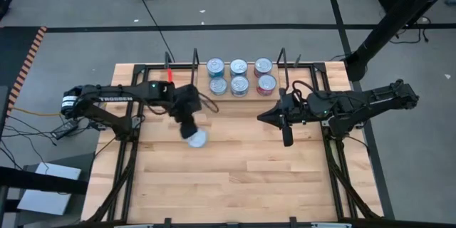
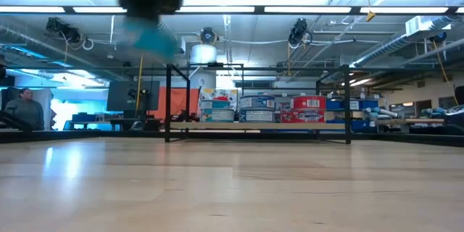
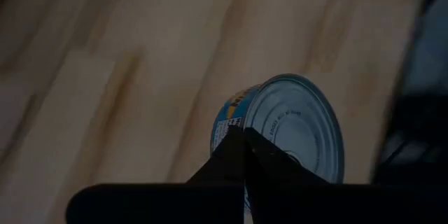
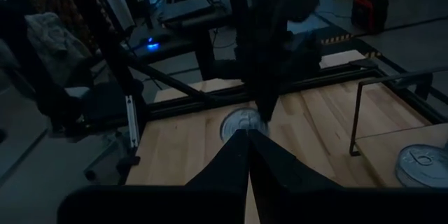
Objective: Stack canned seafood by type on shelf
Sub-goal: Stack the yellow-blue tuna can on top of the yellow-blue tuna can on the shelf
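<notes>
A: Where's the left gripper (image 1: pixel 191 130)?
B: Above the desk (image 1: pixel 235 178), lifted clear; its fingers (image 3: pixel 241 157) are clamped on a blue-labelled tin (image 3: pixel 280 129).
A: And the shelf (image 1: pixel 313 75)?
B: Six tins (image 1: pixel 239 76) sit there in two rows, red-labelled ones at one end; the right gripper (image 1: pixel 286 137) hangs near it, fingers together, holding nothing.

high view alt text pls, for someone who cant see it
Seen from above, the left gripper holds a silver-lidded can over the wooden table. Six cans sit in two rows of three on the shelf at the far edge, and the right gripper waits shut nearby.
</notes>
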`<action>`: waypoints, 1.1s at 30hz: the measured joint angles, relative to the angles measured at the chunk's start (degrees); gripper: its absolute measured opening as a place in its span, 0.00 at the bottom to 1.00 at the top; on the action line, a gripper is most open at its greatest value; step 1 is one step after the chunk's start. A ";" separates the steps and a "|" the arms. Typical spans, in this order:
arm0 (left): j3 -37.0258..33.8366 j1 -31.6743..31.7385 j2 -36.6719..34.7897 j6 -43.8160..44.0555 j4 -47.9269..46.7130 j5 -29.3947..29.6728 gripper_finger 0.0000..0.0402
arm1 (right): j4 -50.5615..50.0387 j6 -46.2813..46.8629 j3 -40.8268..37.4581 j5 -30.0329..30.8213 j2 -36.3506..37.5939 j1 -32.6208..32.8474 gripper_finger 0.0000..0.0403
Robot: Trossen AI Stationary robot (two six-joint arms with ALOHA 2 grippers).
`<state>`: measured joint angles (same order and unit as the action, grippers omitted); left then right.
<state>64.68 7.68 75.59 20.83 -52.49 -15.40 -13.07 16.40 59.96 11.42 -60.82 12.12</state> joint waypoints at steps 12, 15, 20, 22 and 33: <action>5.81 1.50 1.76 20.17 21.07 15.25 0.00 | 0.64 0.13 0.00 1.09 0.00 0.00 0.06; 7.21 3.82 4.44 21.56 21.49 18.44 0.00 | 0.69 0.14 0.00 1.09 0.02 0.01 0.06; 8.95 8.87 8.75 21.72 24.99 18.90 0.00 | 0.74 0.60 0.00 1.08 0.02 0.11 0.06; 9.26 11.02 10.11 21.59 24.70 20.12 0.00 | 0.75 0.77 0.00 1.09 0.02 0.30 0.06; 9.38 16.34 12.94 17.90 24.70 21.55 0.00 | 0.65 1.44 0.00 1.07 0.02 0.50 0.06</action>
<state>74.05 24.02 88.53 38.73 -27.79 6.14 -12.43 17.85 59.96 12.49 -60.80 12.62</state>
